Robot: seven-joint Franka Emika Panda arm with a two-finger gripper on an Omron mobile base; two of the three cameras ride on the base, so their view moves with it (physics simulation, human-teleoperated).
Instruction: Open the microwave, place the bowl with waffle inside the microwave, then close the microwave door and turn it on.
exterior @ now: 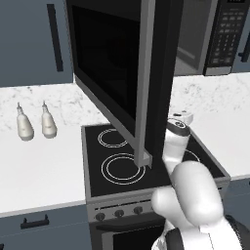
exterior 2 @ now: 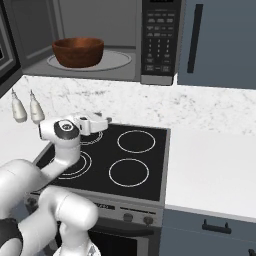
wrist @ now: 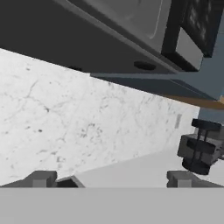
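The microwave (exterior 2: 100, 10) hangs above the stove with its door (exterior: 107, 68) swung wide open toward me. The reddish-brown bowl (exterior 2: 78, 51) sits inside on the glass turntable; the waffle is hidden behind its wall. The keypad strip (exterior 2: 159, 40) is to the right of the cavity. My gripper (exterior 2: 104, 121) hovers low over the back left of the stovetop, below the cavity and pointing right, open with nothing between its fingers. In the hand view the gripper (wrist: 111, 181) faces the marble backsplash under the microwave's underside (wrist: 109, 48).
The black four-ring stovetop (exterior 2: 125, 155) lies under the hand. Two pale bottles (exterior: 24, 127) (exterior: 48, 124) stand on the marble counter to the left. The open door's lower edge (exterior: 143, 158) hangs over the front left ring. Blue cabinets flank the microwave.
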